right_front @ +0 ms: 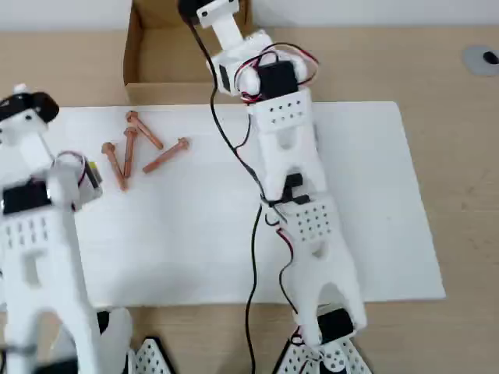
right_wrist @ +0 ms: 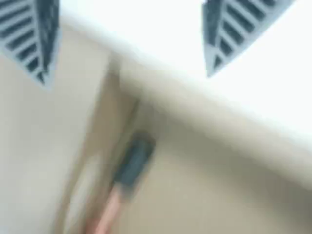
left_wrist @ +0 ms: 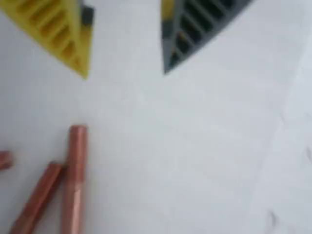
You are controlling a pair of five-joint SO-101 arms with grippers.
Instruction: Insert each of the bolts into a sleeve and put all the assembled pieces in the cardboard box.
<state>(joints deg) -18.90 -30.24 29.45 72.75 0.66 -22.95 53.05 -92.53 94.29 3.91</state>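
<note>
Several copper bolts [right_front: 129, 150] lie loose in a small cluster on the white sheet [right_front: 195, 234], at its far left part. My left gripper [right_front: 87, 176] hovers just beside them, open and holding nothing. In the left wrist view its yellow and grey fingers [left_wrist: 68, 34] are spread above bare sheet, with two bolt shanks [left_wrist: 74, 180] close by. My right gripper [right_front: 204, 9] reaches over the cardboard box [right_front: 144, 54] at the back. It is open [right_wrist: 127, 78], and below it in the box lies a bolt in a dark sleeve [right_wrist: 132, 161].
The right arm [right_front: 288, 164] stretches across the middle of the sheet from the front edge to the box. A black cable [right_front: 251, 257] runs along it. A small grey disc [right_front: 479, 58] sits on the wooden table at the far right.
</note>
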